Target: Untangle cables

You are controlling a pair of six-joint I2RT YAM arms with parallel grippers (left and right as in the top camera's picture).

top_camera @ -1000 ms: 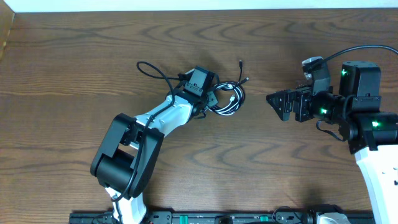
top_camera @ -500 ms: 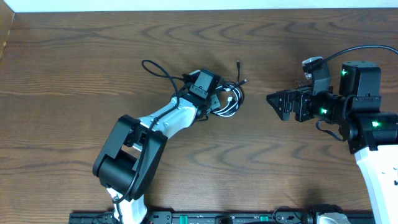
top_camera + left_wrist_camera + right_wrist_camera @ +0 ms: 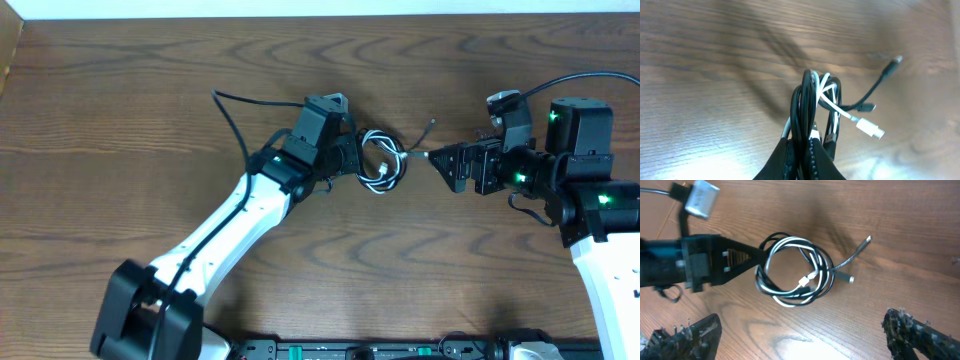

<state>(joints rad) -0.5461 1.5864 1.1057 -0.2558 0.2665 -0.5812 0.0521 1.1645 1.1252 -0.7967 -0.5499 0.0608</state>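
Observation:
The black and white cables (image 3: 384, 166) are wound together in one small coil. My left gripper (image 3: 352, 158) is shut on the coil's left side and holds it a little above the table. In the left wrist view the coil (image 3: 807, 100) rises from the closed jaws (image 3: 807, 146), with a white plug (image 3: 871, 131) and black plug ends hanging free. My right gripper (image 3: 440, 161) is open and empty, just right of the coil, close to a black plug end (image 3: 417, 155). In the right wrist view the coil (image 3: 795, 272) hangs ahead of my open jaws (image 3: 802, 337).
The wooden table (image 3: 120, 120) stretches far to the left and back. A thick black lead (image 3: 235, 110) arcs from my left arm over the table. The left arm's white links (image 3: 225, 230) cross the front left. The right arm's forearm and white link fill the right edge.
My left arm has swung right and stretched out, carrying the coil off the table toward my right gripper. The right arm has not moved.

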